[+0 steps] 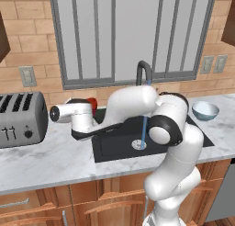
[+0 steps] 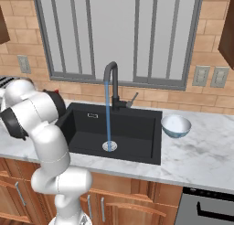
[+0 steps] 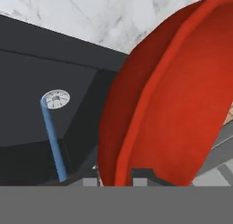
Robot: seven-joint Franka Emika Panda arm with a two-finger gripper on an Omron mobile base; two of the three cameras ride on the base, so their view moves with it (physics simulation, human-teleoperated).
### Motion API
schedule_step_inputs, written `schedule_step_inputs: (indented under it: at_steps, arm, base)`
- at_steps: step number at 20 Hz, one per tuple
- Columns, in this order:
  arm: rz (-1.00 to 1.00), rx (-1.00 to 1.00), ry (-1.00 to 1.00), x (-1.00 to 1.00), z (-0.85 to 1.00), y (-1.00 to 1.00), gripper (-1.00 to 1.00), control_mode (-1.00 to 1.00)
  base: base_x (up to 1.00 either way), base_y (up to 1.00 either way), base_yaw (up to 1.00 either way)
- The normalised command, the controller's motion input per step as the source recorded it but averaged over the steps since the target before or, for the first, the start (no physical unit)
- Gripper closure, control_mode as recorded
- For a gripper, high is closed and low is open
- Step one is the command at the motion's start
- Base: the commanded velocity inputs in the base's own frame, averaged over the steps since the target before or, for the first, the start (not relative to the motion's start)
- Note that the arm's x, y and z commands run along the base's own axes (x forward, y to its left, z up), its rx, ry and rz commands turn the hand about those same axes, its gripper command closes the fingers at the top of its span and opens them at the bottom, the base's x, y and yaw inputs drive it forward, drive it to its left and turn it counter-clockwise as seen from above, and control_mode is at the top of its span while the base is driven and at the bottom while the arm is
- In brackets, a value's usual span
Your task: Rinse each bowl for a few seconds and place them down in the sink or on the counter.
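The glossy red bowl (image 3: 182,95) is tilted on edge, and my gripper (image 3: 116,178) is shut on its rim, which runs down between the two fingertips. In the left base view the red bowl (image 1: 93,103) peeks out behind my hand, above the left rim of the black sink (image 1: 114,149). A thin water stream (image 1: 144,128) falls from the dark faucet (image 1: 143,70) to the silver drain (image 3: 55,99), well to the side of the held bowl. The pale blue-white bowl (image 1: 205,110) stands upright on the marble counter (image 1: 50,158) right of the sink (image 2: 132,128).
A silver toaster (image 1: 20,119) sits on the counter at the far left. A window and brick wall back the sink, with wall outlets (image 2: 210,76) at the right. Wooden cabinets run below the counter edge.
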Motion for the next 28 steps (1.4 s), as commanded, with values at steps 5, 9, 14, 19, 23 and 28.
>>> schedule_step_inputs:
  at_steps: [5,9,14,19,23,28]
  arm:
    - [-0.18,0.03,-0.2,-0.33,0.29,-0.22,1.0,-1.0]
    - [-0.11,0.07,-0.2,-0.45,0.14,-0.33,1.0,-1.0]
    - [-0.04,0.07,-0.17,-0.33,0.04,-0.28,1.0,-1.0]
    - [-0.01,0.14,-0.06,-0.05,0.0,-0.39,1.0,-1.0]
    - [0.0,0.13,0.0,0.16,-0.03,-0.38,1.0,-1.0]
    - [0.0,0.12,0.0,0.15,-0.01,-0.34,1.0,-1.0]
  base:
    - [0.0,0.0,0.0]
    - [0.0,0.0,0.0]
    - [0.0,0.0,0.0]
    - [0.0,0.0,0.0]
    - [0.0,0.0,0.0]
    - [0.0,0.0,0.0]
